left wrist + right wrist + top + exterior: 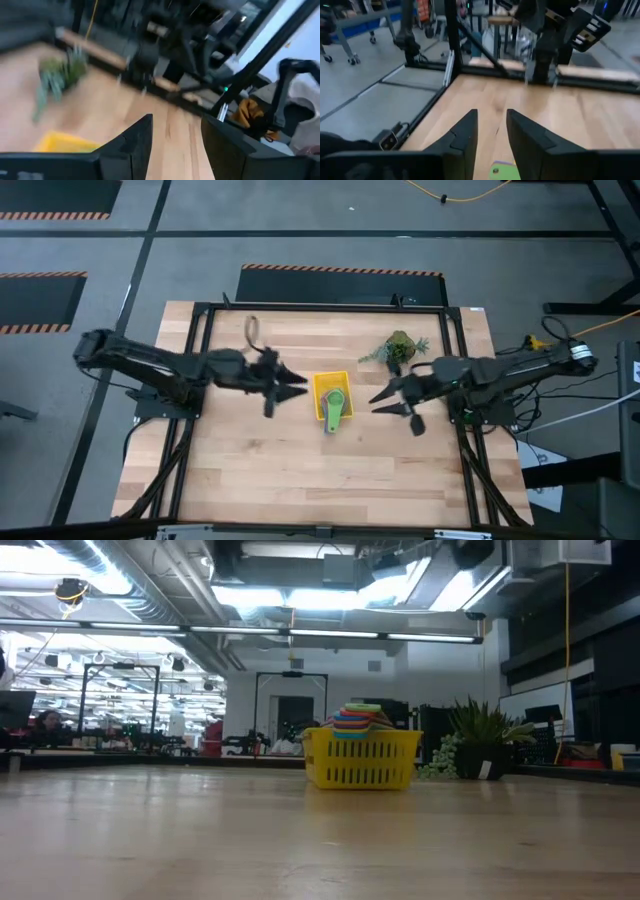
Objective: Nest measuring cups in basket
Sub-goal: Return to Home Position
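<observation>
A: From above, what is the left gripper [303, 385] doing?
B: It is hovering just left of the basket [318, 394], jaws spread apart and holding nothing. The right gripper [376, 404] is hanging near the basket's other side, likewise spread and empty.
A: And the measuring cups [337, 396]?
B: They are sitting inside the basket near the middle of the table [250, 470]. The green cup [333, 416] is lying on top, its handle poking out over one rim. A plant [400, 348] is standing behind the right gripper.
A: At table height?
B: Neither gripper is showing. The cups are resting nested in the basket, their coloured rims rising above its wall, and the plant is standing apart to the right.
A: The left wrist camera?
B: Its fingers [137, 142] are gaping with bare wood between them. A yellow corner of the basket and the blurred plant are showing beyond.
A: The right wrist?
B: Its fingers [465, 137] are standing parted, gripping nothing, and the green cup's handle is peeking out between them.
</observation>
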You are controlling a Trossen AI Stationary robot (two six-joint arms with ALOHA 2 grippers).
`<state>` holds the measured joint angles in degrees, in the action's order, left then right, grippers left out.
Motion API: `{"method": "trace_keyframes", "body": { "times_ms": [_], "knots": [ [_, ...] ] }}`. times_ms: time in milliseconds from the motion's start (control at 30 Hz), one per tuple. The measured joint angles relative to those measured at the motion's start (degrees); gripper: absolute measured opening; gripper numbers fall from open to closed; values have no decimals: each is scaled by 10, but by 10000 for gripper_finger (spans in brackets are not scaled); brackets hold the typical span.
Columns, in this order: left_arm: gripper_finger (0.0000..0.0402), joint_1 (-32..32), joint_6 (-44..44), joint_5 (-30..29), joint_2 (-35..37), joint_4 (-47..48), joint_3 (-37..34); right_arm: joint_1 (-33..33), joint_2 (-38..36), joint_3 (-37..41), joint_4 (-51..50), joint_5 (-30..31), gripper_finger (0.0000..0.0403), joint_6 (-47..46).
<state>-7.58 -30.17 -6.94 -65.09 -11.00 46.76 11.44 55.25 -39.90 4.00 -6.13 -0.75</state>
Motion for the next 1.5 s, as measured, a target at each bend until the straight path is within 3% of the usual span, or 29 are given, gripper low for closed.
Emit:
{"method": "trace_keyframes", "body": {
  "times_ms": [233, 500, 900, 1433, 1500],
  "knots": [
    [160, 9, 161, 1, 133, 19, 0, 0, -113, 0, -47, 0, 108, -2],
    [160, 9, 273, 2, 263, 146, -1, 0, -198, 0, -95, 0, 108, -2],
    [160, 9, 324, 4, 399, 297, -6, 0, -248, 0, -99, 0, 108, -4],
    [160, 9, 337, 9, 647, 259, -223, 0, -254, 0, -99, 1, 108, -5],
    [160, 9, 338, 9, 649, 236, -245, 0, -254, 0, -99, 1, 108, -5]
  ]
}}
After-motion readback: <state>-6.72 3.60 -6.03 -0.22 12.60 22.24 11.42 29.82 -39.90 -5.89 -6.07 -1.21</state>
